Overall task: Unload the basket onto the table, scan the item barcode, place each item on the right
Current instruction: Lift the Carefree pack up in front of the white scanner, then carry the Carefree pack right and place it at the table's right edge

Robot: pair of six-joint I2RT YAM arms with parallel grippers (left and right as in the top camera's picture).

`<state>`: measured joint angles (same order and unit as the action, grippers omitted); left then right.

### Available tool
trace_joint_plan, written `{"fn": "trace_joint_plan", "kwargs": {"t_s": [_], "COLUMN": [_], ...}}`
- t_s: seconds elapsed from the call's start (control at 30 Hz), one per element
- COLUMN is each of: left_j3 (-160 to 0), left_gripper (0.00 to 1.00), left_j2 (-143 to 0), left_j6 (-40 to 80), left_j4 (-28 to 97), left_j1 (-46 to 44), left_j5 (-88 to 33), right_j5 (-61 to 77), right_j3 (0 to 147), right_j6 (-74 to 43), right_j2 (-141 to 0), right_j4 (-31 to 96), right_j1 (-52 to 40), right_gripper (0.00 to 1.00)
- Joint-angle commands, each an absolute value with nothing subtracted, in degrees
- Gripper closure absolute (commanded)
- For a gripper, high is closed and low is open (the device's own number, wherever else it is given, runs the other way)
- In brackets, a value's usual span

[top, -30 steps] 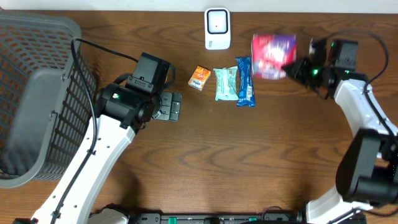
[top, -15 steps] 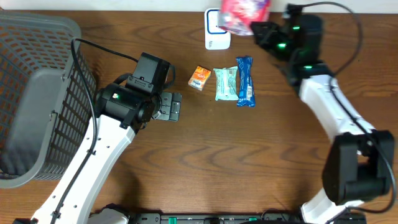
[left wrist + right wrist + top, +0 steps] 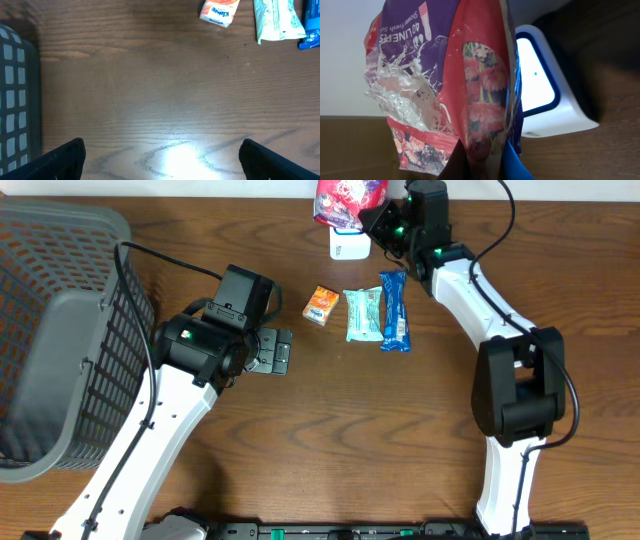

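The right gripper (image 3: 375, 218) is clamped tight on one end of the pink-and-purple packet (image 3: 470, 75), holding it just over the white scanner (image 3: 349, 242) at the table's far edge. The packet's long axis runs straight out from the fingers, seemingly toward the pale wall (image 3: 345, 60). The left gripper (image 3: 162, 160) hangs wide open and empty over the dark wooden table (image 3: 150, 100).

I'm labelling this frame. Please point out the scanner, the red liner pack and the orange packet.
scanner (image 3: 537, 85), right wrist view, on its lit front window
red liner pack (image 3: 482, 95), right wrist view, on its flowered panel
orange packet (image 3: 321, 305), overhead view, on its top face
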<state>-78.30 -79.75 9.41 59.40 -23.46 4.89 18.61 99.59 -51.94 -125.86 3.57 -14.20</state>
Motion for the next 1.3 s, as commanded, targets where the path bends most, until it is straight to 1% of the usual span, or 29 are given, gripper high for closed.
{"fn": "trace_joint_plan", "kwargs": {"t_s": [0.0,0.17,0.3,0.4,0.67,0.83,0.87,0.9,0.93,1.0,1.07,1.1,1.27], "left_j3": [-78.19,-78.19,-78.19,-78.19,-78.19,-78.19,-78.19,-78.19,-78.19,-78.19,-78.19,-78.19,-78.19], "left_gripper": [0.02,0.02,0.02,0.02,0.02,0.02,0.02,0.02,0.02,0.02,0.02,0.02,0.02], "left_j2": [-79.94,-79.94,-79.94,-79.94,-79.94,-79.94,-79.94,-79.94,-79.94,-79.94,-79.94,-79.94,-79.94], "left_j6": [10.17,10.17,10.17,10.17,10.17,10.17,10.17,10.17,10.17,10.17,10.17,10.17,10.17], "left_j4": [59.53,59.53,59.53,59.53,59.53,59.53,59.53,59.53,59.53,59.53,59.53,59.53,59.53], "left_j1": [-23.44,-23.44,-23.44,-23.44,-23.44,-23.44,-23.44,-23.44,-23.44,-23.44,-23.44,-23.44,-23.44], "left_j5": [5.41,5.41,5.41,5.41,5.41,5.41,5.41,5.41,5.41,5.41,5.41,5.41,5.41], "right_j5": [18.11,18.09,16.38,13.80,13.19,3.49,1.67,-0.01,-0.99,-1.63,-1.69,-1.65,-0.23], "right_j3": [102.32,102.61,102.65,102.65,102.63,102.63,102.61,102.56,102.39,101.86,101.12,100.64,97.19], "right_j6": [-48.95,-44.99,-40.56,-37.80,-24.43,-19.44,-18.46,-17.41,-16.64,-14.66,-14.02,-14.06,-14.06], "right_j2": [-125.71,-123.31,-119.90,-117.08,-114.67,-114.76,-114.76,-114.76,-114.76,-114.78,-114.80,-114.89,-115.46], "right_j4": [3.75,7.09,14.31,22.37,40.23,48.27,49.01,49.56,49.69,49.84,50.13,50.13,49.41], "right_j1": [-13.82,-11.81,-7.42,-2.13,14.70,23.49,24.82,26.20,27.24,29.56,31.22,31.97,33.30], "right_gripper": [0.99,0.99,0.99,0.99,0.99,0.99,0.96,0.89,0.72,0.27,0.04,0.01,0.01]}}
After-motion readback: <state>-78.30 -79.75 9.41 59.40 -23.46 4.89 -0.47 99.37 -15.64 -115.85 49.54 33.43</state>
